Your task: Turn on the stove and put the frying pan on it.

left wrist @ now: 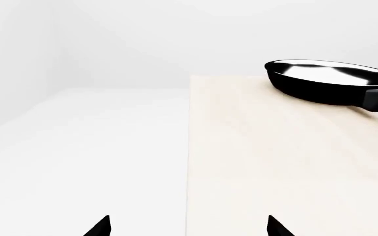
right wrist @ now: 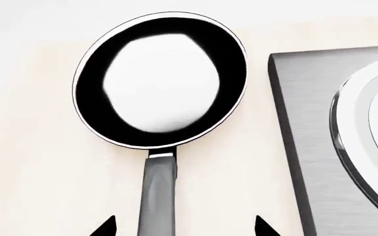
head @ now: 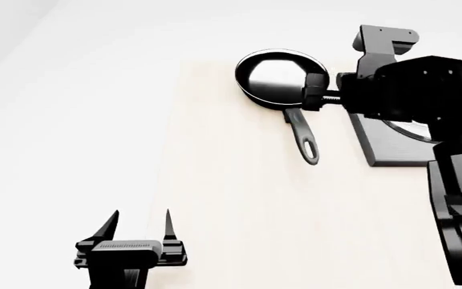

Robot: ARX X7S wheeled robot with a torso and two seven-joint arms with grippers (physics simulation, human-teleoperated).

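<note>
Head camera looking steeply down over the table [head: 239, 198], right wrist camera hovering close above the frying pan [right wrist: 161, 78], left wrist camera viewing it low from afar, all three sharing it

- Left gripper [head: 139, 224] low at near left — fingers spread, nothing between.
- Right arm [head: 423, 96] stretched forward at far right; right gripper [right wrist: 183, 227] fingertips parted too.
</note>
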